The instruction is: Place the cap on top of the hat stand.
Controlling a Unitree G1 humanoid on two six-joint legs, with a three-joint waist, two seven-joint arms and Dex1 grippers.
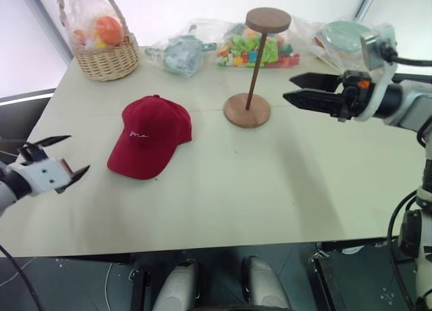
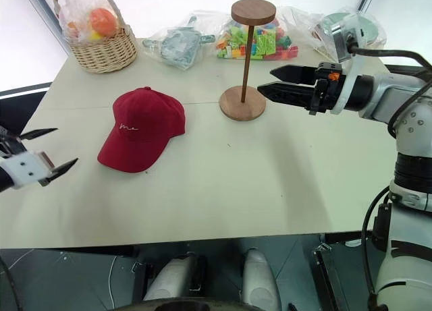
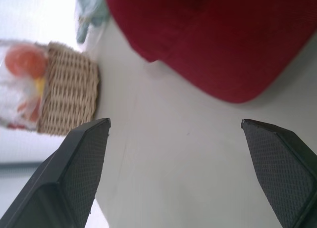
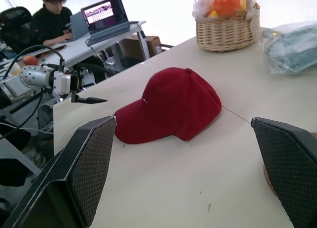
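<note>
Left pincer (image 1: 57,164), released and empty, hangs off the bench's left edge with its tips toward the cap. Cap (image 1: 150,136) lies flat on the bench (image 1: 223,196), left of centre, brim toward the near-left corner; nothing touches it. Stand (image 1: 255,68) is upright near the middle of the bench toward the far edge, its top disc bare. Right pincer (image 1: 300,92), released and empty, is held level above the bench just right of the stand's rod, tips pointing toward it.

Progress, as judged: nothing is done yet. Grasping the cap, lifting it and setting it on the disc all remain.

Between views: the head views give the whole layout, including a basket (image 1: 101,41) at the far-left corner and bagged items along the far edge. The left wrist view shows the brim from close by, at the upper right, with bare bench between the open fingers (image 3: 81,163). The right wrist view looks across the cap to the left pincer and a person seated at a laptop (image 4: 106,15) beyond the bench.
</note>
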